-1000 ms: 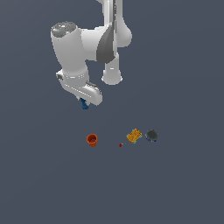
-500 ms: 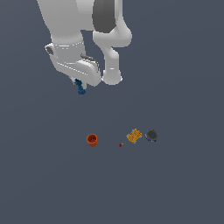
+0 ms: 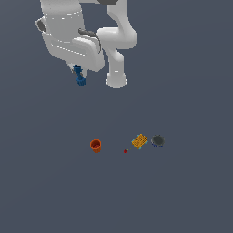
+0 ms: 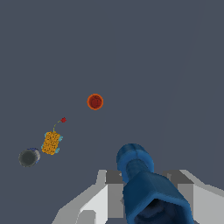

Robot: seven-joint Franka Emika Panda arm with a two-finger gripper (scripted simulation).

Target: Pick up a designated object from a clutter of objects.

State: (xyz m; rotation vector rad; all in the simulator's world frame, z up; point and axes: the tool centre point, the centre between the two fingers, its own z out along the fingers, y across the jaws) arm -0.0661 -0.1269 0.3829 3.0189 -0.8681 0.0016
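The gripper holds the blue piece pinched between its jaws, high above the cup, block and disc, so the pick looks done and only a steady hold remains; no writing shows.

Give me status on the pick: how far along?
Done: the blue piece is clamped in the gripper and hangs well above the floor. In hand: only that piece. The orange-red cup, checkered block and dark disc lie below. Left: nothing visible.
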